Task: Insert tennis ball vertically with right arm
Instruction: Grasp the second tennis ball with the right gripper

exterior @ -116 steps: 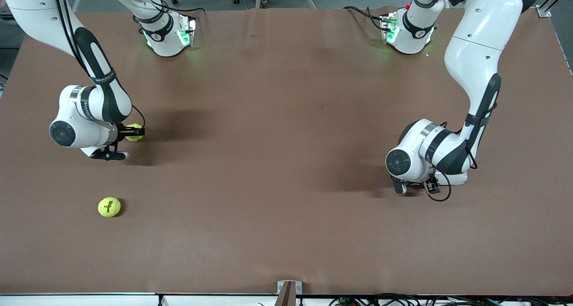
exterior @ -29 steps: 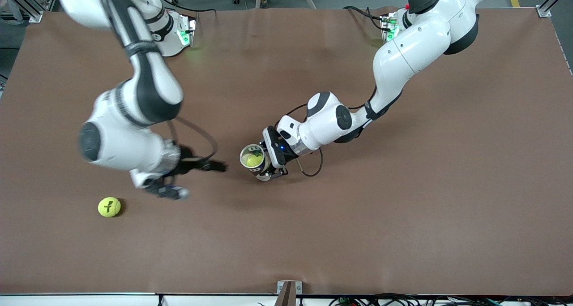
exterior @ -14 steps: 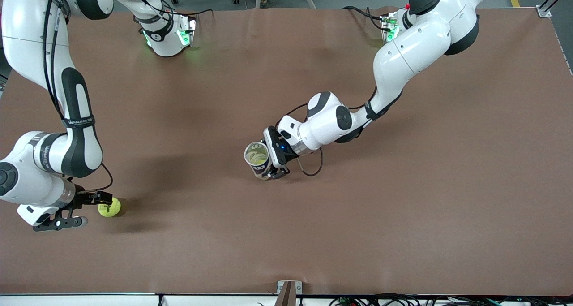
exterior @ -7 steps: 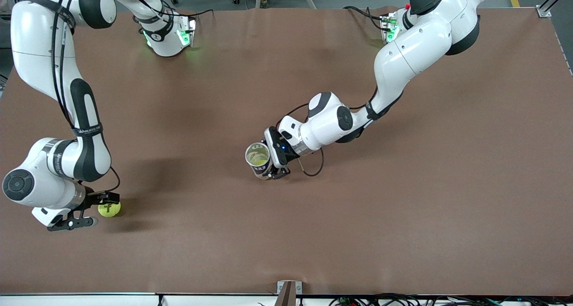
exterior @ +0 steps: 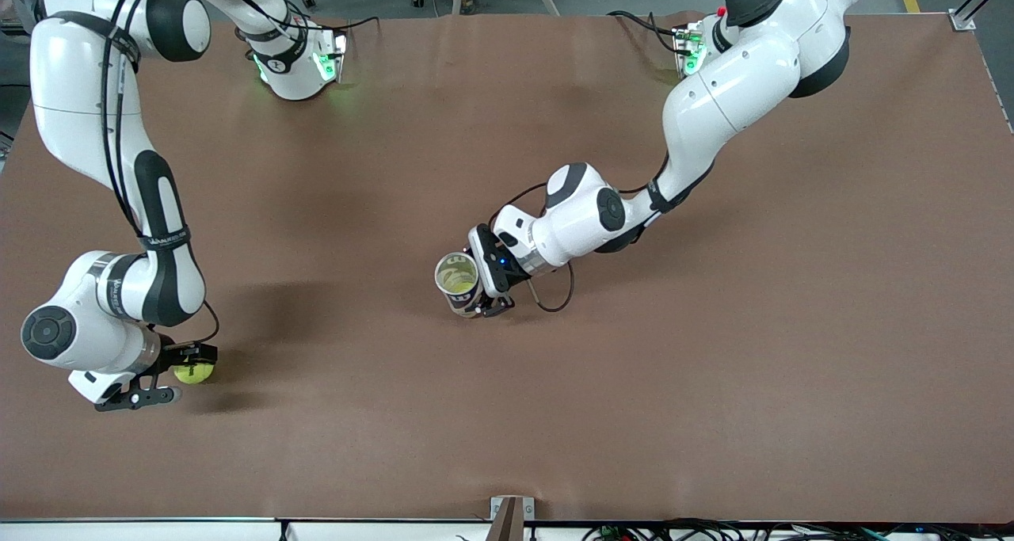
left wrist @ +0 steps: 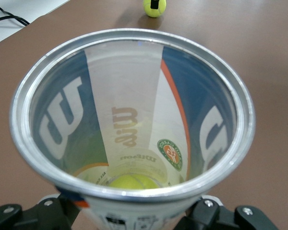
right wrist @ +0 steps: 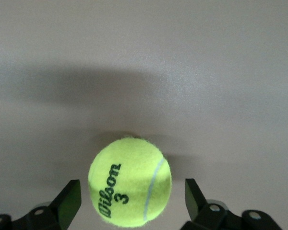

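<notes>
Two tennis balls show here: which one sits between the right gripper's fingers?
The tennis ball on the table at the right arm's end, between the open right gripper. The other ball lies inside the can held by the left gripper.

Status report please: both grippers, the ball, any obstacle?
Right gripper open around tennis ball on table. Left gripper holds can, one ball inside. Nothing in the way.
</notes>
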